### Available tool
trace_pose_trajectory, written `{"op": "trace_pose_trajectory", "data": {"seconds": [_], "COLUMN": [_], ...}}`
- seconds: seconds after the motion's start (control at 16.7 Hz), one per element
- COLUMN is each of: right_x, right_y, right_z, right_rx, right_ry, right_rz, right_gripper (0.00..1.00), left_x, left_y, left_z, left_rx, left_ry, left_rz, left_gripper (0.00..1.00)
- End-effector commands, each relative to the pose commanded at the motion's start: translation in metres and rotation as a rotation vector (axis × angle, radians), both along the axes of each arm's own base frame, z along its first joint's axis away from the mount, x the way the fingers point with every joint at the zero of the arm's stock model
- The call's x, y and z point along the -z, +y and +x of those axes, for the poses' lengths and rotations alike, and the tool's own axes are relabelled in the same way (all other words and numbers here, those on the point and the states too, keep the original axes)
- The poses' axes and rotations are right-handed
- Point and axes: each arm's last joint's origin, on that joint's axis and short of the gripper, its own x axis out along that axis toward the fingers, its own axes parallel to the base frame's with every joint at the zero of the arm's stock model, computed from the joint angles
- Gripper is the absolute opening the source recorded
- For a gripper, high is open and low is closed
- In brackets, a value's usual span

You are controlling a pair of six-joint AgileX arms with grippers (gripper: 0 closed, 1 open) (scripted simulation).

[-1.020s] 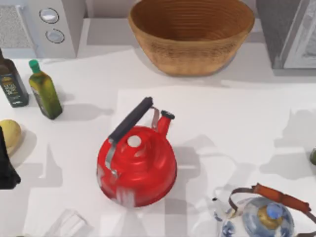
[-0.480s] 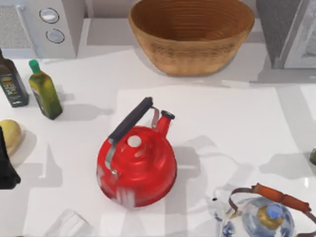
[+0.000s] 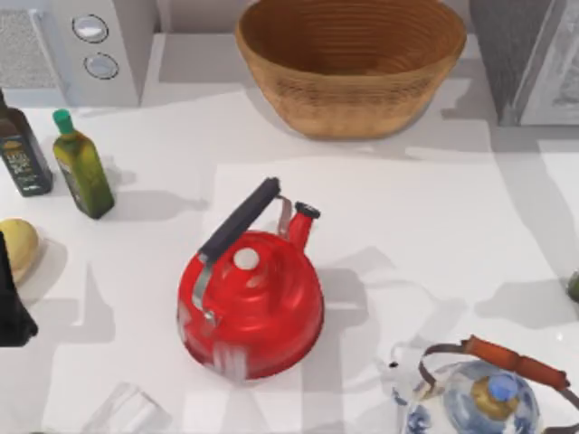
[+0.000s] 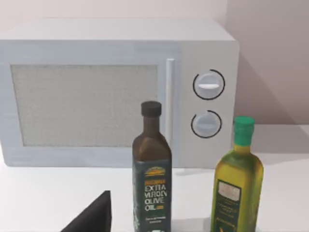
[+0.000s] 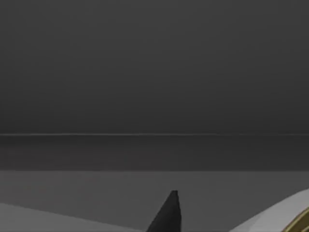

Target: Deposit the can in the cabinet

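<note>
Reading "EXTRA VIRGIN OLIVE OIL", the dark bottle (image 4: 151, 179) stands by my left hand (image 4: 91, 217), grip unclear.

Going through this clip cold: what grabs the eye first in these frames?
The red kettle with its black handle dominates the middle of the table. Behind it sits a large wicker basket, with a white microwave at the far left corner and two olive oil bottles in front of it. A blue-and-white teapot sits at the near right edge.
</note>
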Motion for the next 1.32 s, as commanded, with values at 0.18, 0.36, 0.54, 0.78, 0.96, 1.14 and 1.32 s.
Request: {"op": "trace_pose_trajectory", "data": {"seconds": [0.18, 0.36, 0.54, 0.78, 0.96, 1.14, 1.32], "right_x": [0.0, 0.0, -0.004, -0.02, -0.034, -0.034, -0.024], "right_y": [0.0, -0.001, 0.002, 0.004, 0.003, 0.001, -0.002], "right_z": [0.0, 0.003, 0.026, 0.069, 0.097, 0.123, 0.144], "right_rx": [0.0, 0.002, 0.003, 0.003, 0.002, 0.002, 0.002], "right_ry": [0.0, 0.003, 0.028, 0.027, -0.012, -0.025, -0.009], "right_rz": [0.0, 0.001, -0.004, -0.003, 0.003, 0.004, 0.003], "right_gripper": [0.0, 0.0, 0.0, 0.0, 0.0, 0.0, 0.0], "left_x": [0.0, 0.0, 0.0, 0.0, 0.0, 0.0, 0.0], "left_y": [0.0, 0.0, 0.0, 0.0, 0.0, 0.0, 0.0], "left_z": [0.0, 0.0, 0.0, 0.0, 0.0, 0.0, 0.0], "left_rx": [0.0, 0.0, 0.0, 0.0, 0.0, 0.0, 0.0], "left_ry": [0.0, 0.0, 0.0, 0.0, 0.0, 0.0, 0.0], "left_rz": [0.0, 0.0, 0.0, 0.0, 0.0, 0.0, 0.0], "left_gripper": [1.0, 1.0, 1.0, 1.0, 1.0, 1.0, 1.0]}}
